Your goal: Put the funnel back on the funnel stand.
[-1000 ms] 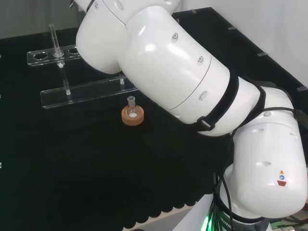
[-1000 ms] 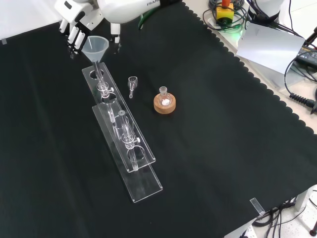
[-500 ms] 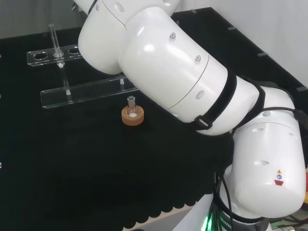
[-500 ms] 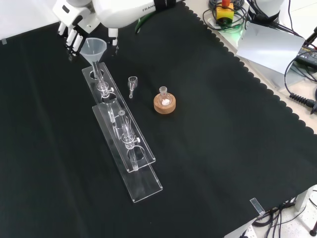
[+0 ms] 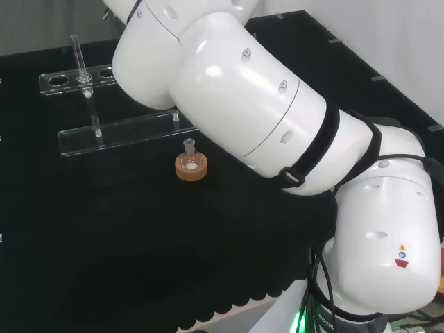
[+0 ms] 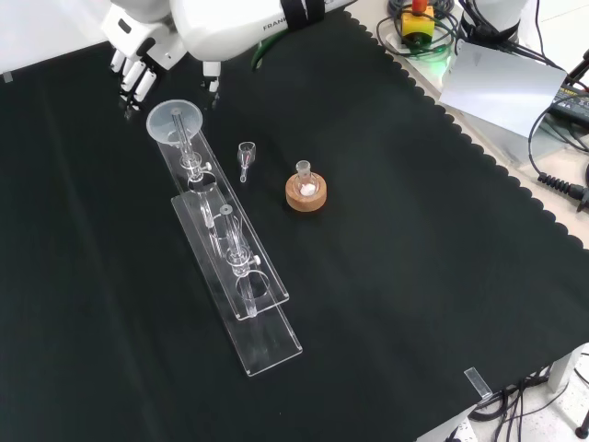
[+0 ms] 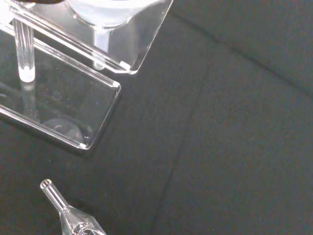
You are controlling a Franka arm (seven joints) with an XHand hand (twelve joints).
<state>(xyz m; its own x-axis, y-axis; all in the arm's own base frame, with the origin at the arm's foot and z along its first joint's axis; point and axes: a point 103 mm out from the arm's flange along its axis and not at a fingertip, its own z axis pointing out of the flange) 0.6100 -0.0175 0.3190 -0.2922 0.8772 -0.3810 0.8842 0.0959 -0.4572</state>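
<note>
Nearest me, the cork ring stand [image 6: 306, 191] is sitting mid-counter. Farther off, the clear plastic funnel [image 6: 174, 120] is resting in the far end hole of the clear acrylic funnel stand [image 6: 235, 276], so my hand [image 6: 138, 64] is hovering beside it with relaxed fingers, grasping nothing.

This is a laboratory robotics bench. A black cloth [image 6: 386, 276] covers the table, and on it stands a clear acrylic funnel stand [image 6: 225, 249] with glassware in its holes. Just beside the stand sits a small flask on a cork ring [image 6: 306, 192]. Well away from the stand, past the cloth's scalloped edge, lie cables [image 6: 561, 189] and electronics.
</note>
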